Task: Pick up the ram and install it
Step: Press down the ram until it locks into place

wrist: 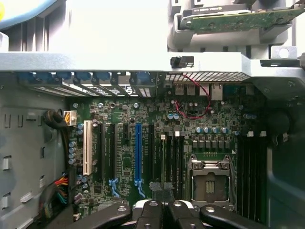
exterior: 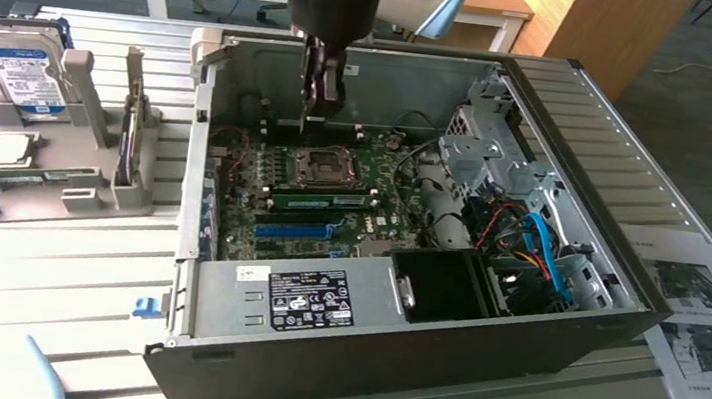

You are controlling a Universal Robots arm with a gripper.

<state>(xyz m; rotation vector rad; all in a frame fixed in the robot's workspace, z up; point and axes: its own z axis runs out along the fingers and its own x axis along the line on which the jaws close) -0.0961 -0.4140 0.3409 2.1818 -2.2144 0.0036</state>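
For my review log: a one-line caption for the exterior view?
Shut gripper hangs inside the open computer case, above the motherboard near the CPU socket.

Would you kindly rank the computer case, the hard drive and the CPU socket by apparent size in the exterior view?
1. Computer case, by far.
2. Hard drive
3. CPU socket, smallest.

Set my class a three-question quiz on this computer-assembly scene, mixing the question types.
1. True or false: the tool hangs outside the computer case.
2. The tool's jaws are: A) wide open, B) shut, C) gripping a cable.
3. Fill in: the hard drive stands in a grey rack on the exterior view's ___ of the case.
Key: 1 false; 2 B; 3 left.
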